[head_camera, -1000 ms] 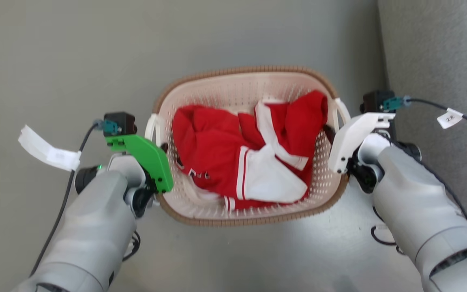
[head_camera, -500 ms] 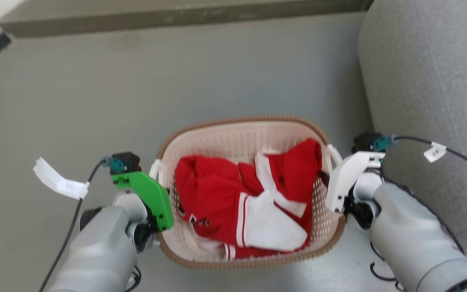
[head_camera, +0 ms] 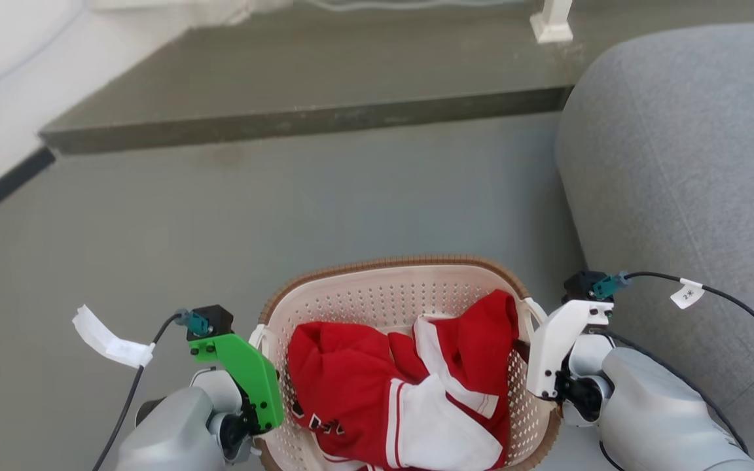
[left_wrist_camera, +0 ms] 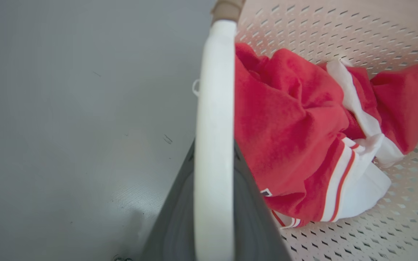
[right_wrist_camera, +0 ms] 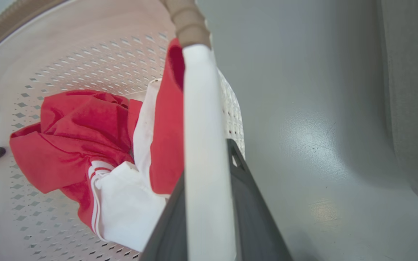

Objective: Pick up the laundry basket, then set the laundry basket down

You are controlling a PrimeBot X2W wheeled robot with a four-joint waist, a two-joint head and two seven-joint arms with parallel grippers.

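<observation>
Grey floor point(head_camera: 220, 229) lies under everything. Close to the robot, the left gripper point(head_camera: 256, 386) pinches the white left handle point(left_wrist_camera: 214, 108) of the laundry basket point(head_camera: 390, 263) tight. The right gripper point(head_camera: 550, 366) pinches the right handle point(right_wrist_camera: 201, 127) the same way. The basket sits between both arms, with red and white clothes point(head_camera: 377, 386) inside. Beside it on the right is a grey sofa point(head_camera: 678, 163). Far off is a dark step point(head_camera: 285, 85)

The laundry basket point(head_camera: 383, 297) I hold is cream-white with rows of small holes, its rim point(head_camera: 390, 260) brown like woven, its handles point(left_wrist_camera: 214, 145) white. The cloth point(head_camera: 344, 373) inside is red with white parts and thin stripes. My left wrist plate point(head_camera: 249, 376) is green, the floor point(head_camera: 220, 216) grey
</observation>
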